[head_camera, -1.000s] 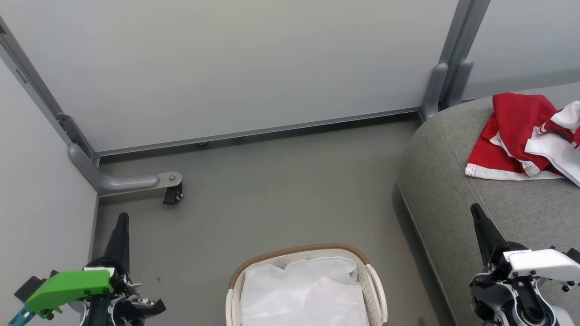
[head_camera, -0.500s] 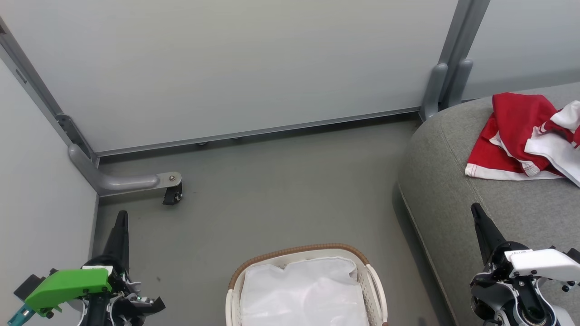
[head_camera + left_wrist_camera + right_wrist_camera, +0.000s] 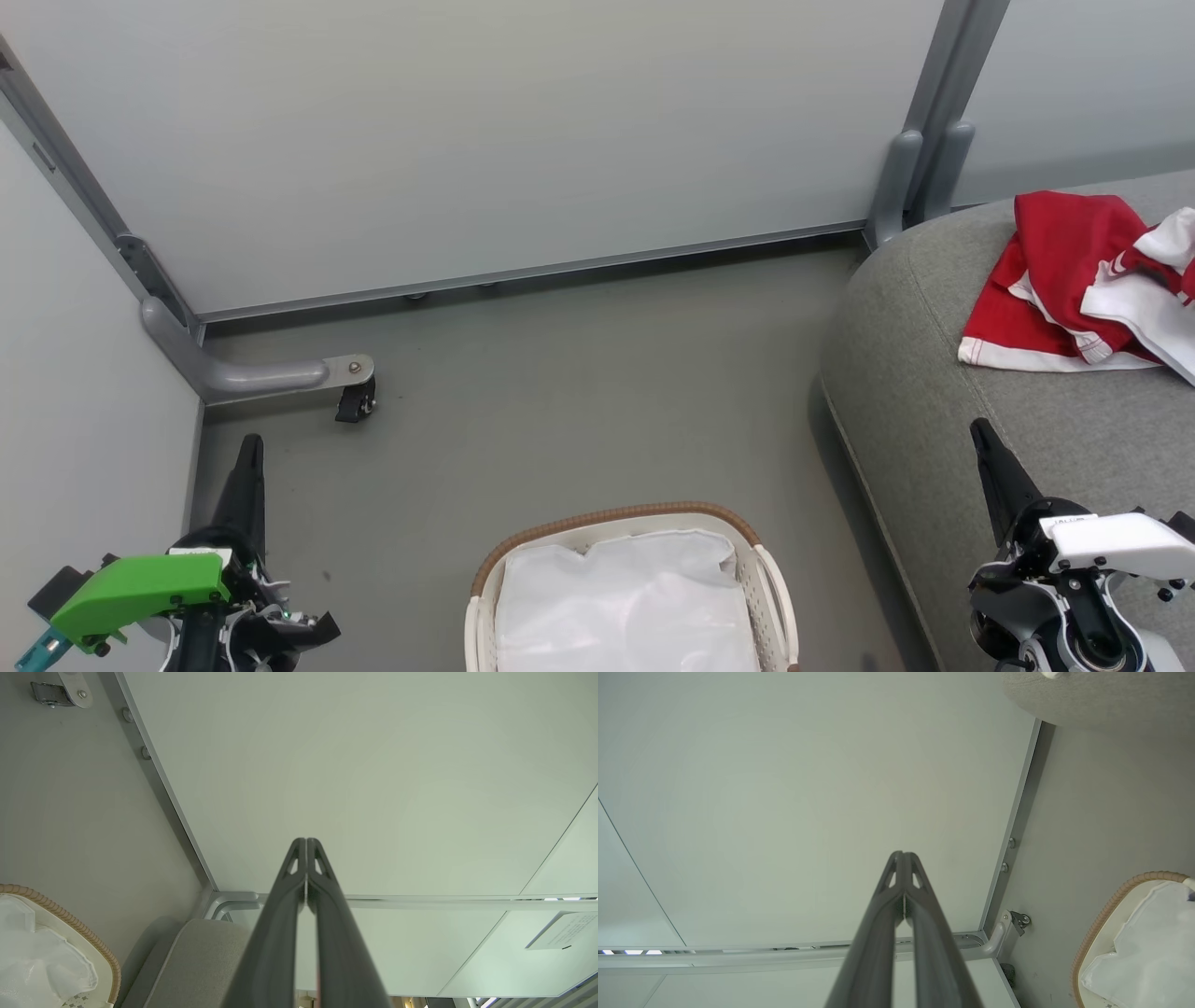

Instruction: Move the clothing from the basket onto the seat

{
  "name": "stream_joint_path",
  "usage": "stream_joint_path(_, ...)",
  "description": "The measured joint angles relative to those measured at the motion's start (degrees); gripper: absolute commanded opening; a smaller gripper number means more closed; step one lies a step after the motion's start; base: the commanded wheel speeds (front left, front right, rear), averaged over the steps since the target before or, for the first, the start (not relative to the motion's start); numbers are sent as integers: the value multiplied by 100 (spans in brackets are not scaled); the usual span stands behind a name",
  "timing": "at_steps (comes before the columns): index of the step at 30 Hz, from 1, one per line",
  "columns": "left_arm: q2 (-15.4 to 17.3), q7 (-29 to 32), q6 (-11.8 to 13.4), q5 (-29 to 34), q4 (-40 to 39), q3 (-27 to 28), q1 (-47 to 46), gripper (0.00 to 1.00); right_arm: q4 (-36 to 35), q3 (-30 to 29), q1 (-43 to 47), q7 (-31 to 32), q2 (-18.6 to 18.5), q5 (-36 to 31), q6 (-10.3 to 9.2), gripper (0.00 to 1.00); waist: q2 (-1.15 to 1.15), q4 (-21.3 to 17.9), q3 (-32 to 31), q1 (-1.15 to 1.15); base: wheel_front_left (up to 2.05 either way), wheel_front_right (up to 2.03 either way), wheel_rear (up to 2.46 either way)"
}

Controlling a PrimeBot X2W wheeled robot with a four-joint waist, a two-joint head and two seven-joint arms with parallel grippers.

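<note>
- The red and white clothing (image 3: 1074,280) lies in a crumpled heap on the grey seat (image 3: 934,401), up near the seat's far edge by the wall.
- The basket (image 3: 616,516) stands on the floor (image 3: 579,392), near the seat's rounded side but not touching it. Its white liner (image 3: 625,607) shows inside.
- The left gripper (image 3: 250,450) hangs over the floor, close to the left wall. Its two fingers are pressed together and hold nothing.
- The right gripper (image 3: 978,431) hangs over the near part of the seat. Its fingers are pressed together too, with nothing between them. It is well apart from the clothing.
</note>
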Motion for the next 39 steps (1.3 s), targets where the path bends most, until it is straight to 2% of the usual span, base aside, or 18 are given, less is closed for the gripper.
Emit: stream_joint_path(39,-2,1,0,0,-1,11,0,0,-1,0,-1,0,0,0,-1,0,0,0,0,0,0,0,0)
